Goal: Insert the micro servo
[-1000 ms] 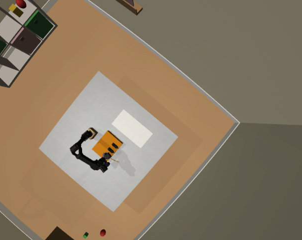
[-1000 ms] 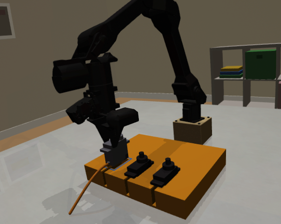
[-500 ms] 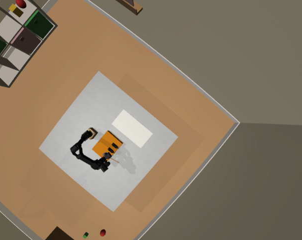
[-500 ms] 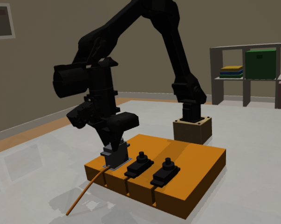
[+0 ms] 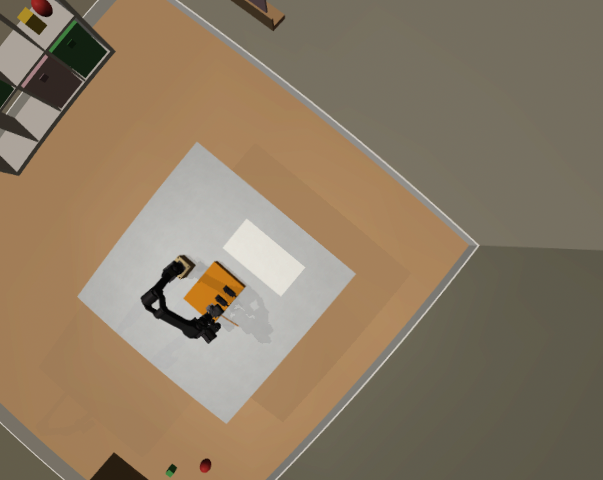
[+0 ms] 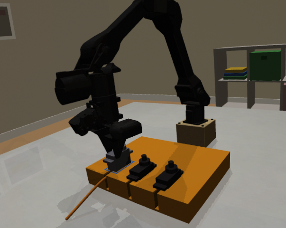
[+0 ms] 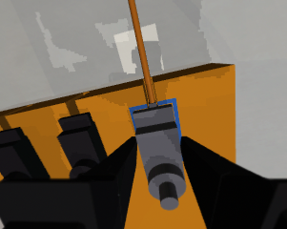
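Note:
The loose grey micro servo [image 5: 214, 310] [image 6: 118, 160] [image 7: 157, 145] is upright, output shaft up, over the blue-outlined pocket [image 6: 124, 167] [image 7: 176, 114] on the orange deck [image 5: 205, 288] [image 6: 209, 159] [image 7: 207, 105]. Its lower body is at the pocket's mouth; whether it has entered is hard to tell. Both mounting ears are clearly above the deck. My gripper [image 6: 113, 154] [image 7: 158, 141] is shut on the servo's sides. The orange cable [image 5: 230, 320] [image 6: 86, 196] [image 7: 140, 48] leaves over the side notch, in line with it, and slopes down past the deck's edge. The pocket's inside is hidden.
Two black servos [image 6: 141, 169] [image 6: 168, 175] sit in the neighbouring pockets, the nearer one close beside my finger. The arm's base block [image 5: 186, 266] [image 6: 195, 134] stands behind the deck. A white rectangle [image 5: 263, 257] lies on the grey surface beyond the deck.

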